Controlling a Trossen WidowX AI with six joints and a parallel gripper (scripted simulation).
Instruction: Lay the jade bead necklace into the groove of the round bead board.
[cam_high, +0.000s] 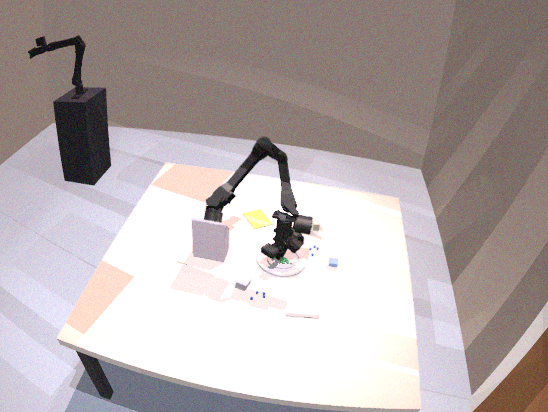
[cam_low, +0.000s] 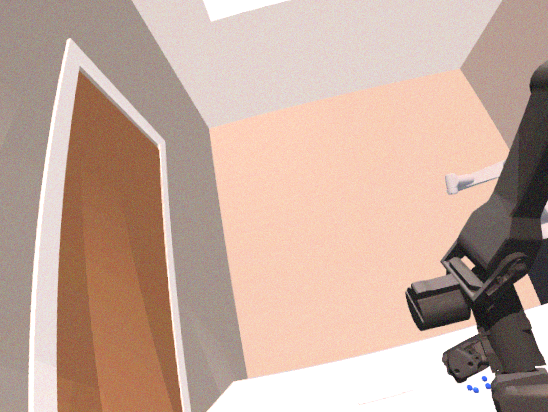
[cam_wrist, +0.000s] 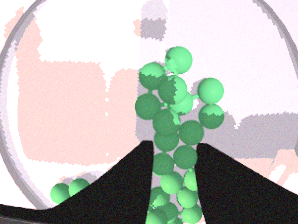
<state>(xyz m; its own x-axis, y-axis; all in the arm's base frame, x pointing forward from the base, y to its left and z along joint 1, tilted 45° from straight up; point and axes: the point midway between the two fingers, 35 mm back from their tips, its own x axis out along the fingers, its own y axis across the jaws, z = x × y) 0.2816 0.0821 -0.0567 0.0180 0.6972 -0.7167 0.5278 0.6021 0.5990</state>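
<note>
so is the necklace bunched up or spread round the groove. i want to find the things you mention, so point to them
Bunched up: most visible beads of the necklace (cam_high: 284, 261) (cam_wrist: 165, 121) crowd between and just beyond the pincer's (cam_high: 285, 252) (cam_low: 487, 382) (cam_wrist: 175, 145) fingers, inside the board's rim (cam_high: 282, 273) (cam_wrist: 11, 152).

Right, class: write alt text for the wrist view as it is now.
Black gripper fingers close on a bunched green bead necklace, with beads spilling past the fingertips, inside the curved rim of a pale round board.

So top cam looks down at an angle over the whole table (cam_high: 350, 350), exterior's much closer, tilted sideways, both sharing blue beads (cam_high: 258, 295) (cam_low: 476, 389); wrist stares down at the board (cam_wrist: 6, 75) super close.
</note>
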